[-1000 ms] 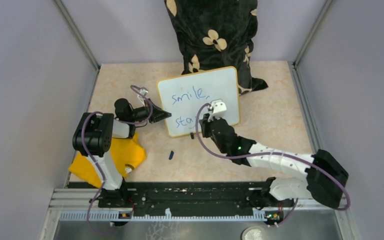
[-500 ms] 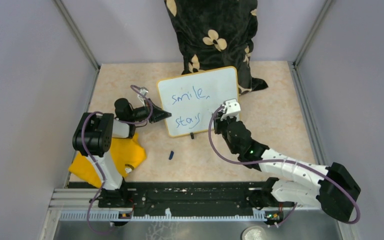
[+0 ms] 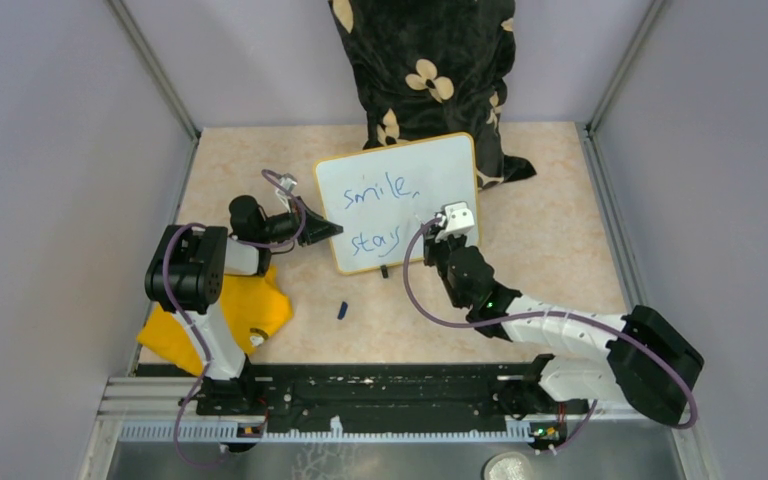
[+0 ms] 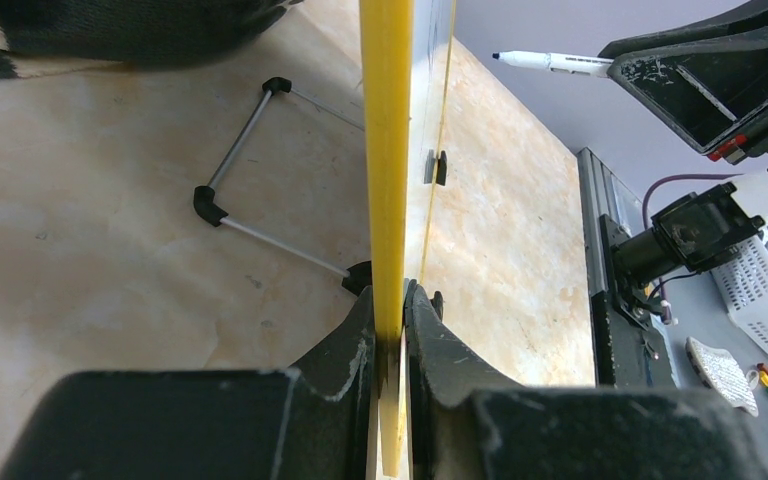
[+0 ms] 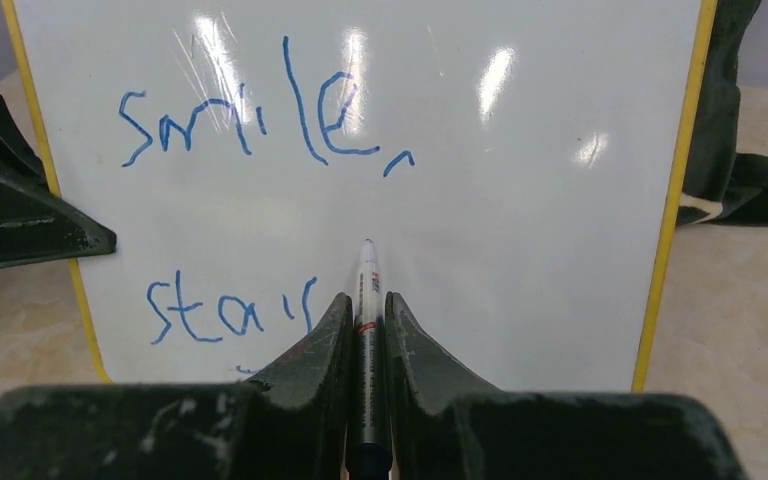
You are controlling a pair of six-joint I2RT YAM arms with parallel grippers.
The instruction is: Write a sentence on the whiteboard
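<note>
Whiteboard [image 3: 430,170] sits clamped in left jaws; right jaws pinch marker [image 5: 368,275] facing it.

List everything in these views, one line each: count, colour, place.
whiteboard: 1, white with a yellow rim, standing mid-table
sentence: 1, blue, two lines on the board, "smile," above "stay"
marker: 1, white, in the right gripper, tip toward the board
yellow cloth: 1, yellow, near-left of the table
small piece: 1, dark blue, on the table before the board
patterned fabric: 1, black with cream flowers, behind the board
table: 1, beige marbled
left gripper: 1, black, shut on the board's edge
right gripper: 1, black, shut on the marker
</note>
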